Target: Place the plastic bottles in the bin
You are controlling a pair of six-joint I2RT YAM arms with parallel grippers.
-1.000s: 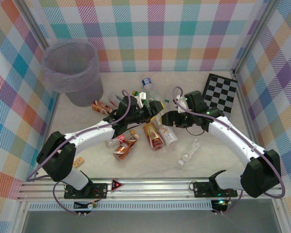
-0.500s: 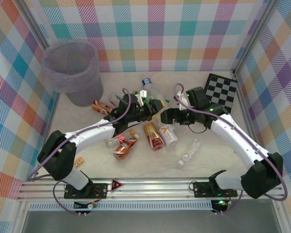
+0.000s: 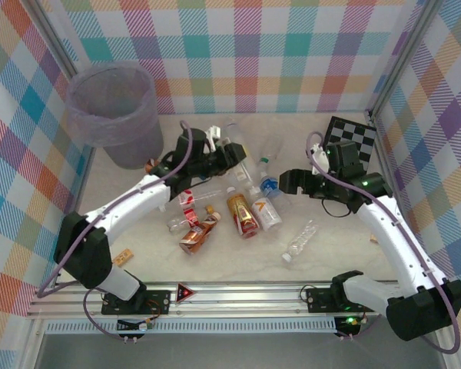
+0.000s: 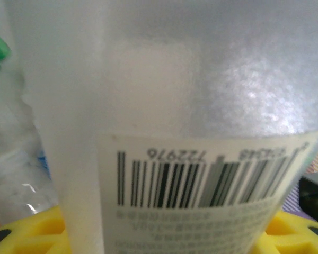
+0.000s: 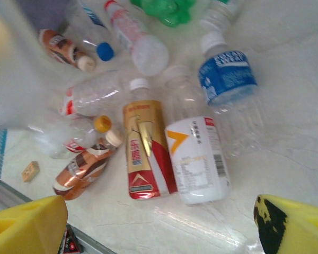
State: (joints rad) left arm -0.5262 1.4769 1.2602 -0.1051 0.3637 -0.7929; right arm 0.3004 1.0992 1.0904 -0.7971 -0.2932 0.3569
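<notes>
My left gripper (image 3: 230, 154) is shut on a clear plastic bottle with a white barcode label (image 4: 164, 106), held above the pile; its yellow fingers (image 4: 26, 233) flank the bottle's sides. The bin (image 3: 111, 111), a round grey-lavender wastebasket, stands at the far left. My right gripper (image 3: 288, 181) hangs open over the table with nothing between its fingers (image 5: 294, 225). Below it lie a blue-labelled bottle (image 5: 228, 79), a white-labelled one (image 5: 199, 159), a gold-and-red one (image 5: 146, 151), amber-brown ones (image 5: 82, 169) and a green one (image 5: 167, 8).
A black-and-white checkerboard (image 3: 353, 142) lies at the back right, close behind my right arm. A crumpled clear bottle (image 3: 300, 242) lies apart, toward the front right. A small tan block (image 3: 123, 257) sits at the front left. Plaid walls enclose the table.
The two grippers met over the pile; the left closed on the labelled bottle and carried it back and left, while the right opened and drew away to the right.
</notes>
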